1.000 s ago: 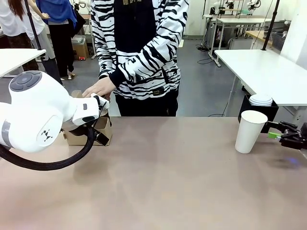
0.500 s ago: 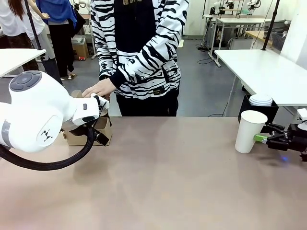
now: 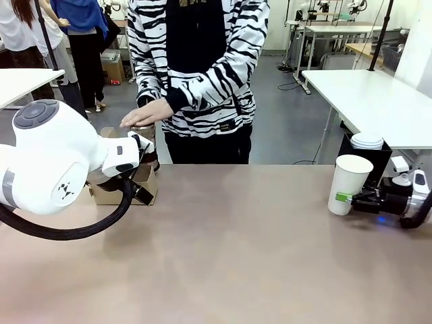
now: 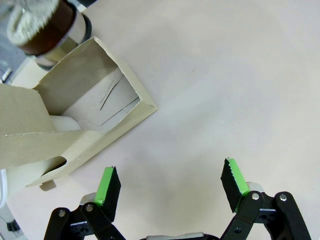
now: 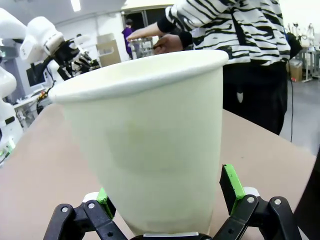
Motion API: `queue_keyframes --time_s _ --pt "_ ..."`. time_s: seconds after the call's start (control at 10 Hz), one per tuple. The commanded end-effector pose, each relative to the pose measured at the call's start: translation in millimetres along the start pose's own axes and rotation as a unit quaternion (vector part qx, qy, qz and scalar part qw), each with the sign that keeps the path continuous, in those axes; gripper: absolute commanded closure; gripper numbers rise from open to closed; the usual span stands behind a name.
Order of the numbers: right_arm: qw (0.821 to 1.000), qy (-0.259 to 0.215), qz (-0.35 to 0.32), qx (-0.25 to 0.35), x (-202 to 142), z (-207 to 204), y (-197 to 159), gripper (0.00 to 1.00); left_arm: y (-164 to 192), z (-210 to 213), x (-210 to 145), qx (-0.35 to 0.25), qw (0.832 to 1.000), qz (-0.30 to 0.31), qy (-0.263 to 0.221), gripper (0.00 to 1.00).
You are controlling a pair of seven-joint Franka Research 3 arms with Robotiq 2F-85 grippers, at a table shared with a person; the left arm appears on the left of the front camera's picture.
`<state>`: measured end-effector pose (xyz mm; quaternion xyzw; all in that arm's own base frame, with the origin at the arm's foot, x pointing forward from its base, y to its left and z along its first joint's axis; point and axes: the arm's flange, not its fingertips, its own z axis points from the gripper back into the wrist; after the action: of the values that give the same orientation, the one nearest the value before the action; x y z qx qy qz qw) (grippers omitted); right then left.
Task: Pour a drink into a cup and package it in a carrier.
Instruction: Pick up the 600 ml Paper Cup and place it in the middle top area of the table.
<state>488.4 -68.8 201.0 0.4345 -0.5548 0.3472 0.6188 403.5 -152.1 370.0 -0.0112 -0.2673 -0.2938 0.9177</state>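
Cup (image 3: pixel 349 183) on beige workshop table (image 3: pixel 236 256)

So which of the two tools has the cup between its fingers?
The right tool: its green pads sit either side of the cup, not yet closed. The left tool hangs open above the table beside the carrier.

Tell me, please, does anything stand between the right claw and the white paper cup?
Nothing visible does. In the right wrist view the cup stands directly between the open fingers of the right claw, one green pad on each side of it. In the front view the claw is level with the cup's lower part.
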Motion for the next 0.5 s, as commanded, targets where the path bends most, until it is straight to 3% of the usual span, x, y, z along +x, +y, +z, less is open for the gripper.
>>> queue_keyframes --time_s 0.0,0.2,0.4 --pt "1.0 -0.004 0.003 -0.007 -0.7 -18.6 -10.0 0.0 0.2 0.4 -0.1 -0.001 1.0 0.0 -0.001 0.0" --pt "1.0 -0.009 0.0 0.0 1.8 -26.6 -9.5 0.0 0.2 0.4 -0.1 -0.001 1.0 0.0 -0.001 0.0" --pt "1.0 -0.007 -0.012 0.0 2.3 -22.9 -9.9 0.2 0.2 0.4 -0.1 -0.001 1.0 0.0 -0.001 0.0"
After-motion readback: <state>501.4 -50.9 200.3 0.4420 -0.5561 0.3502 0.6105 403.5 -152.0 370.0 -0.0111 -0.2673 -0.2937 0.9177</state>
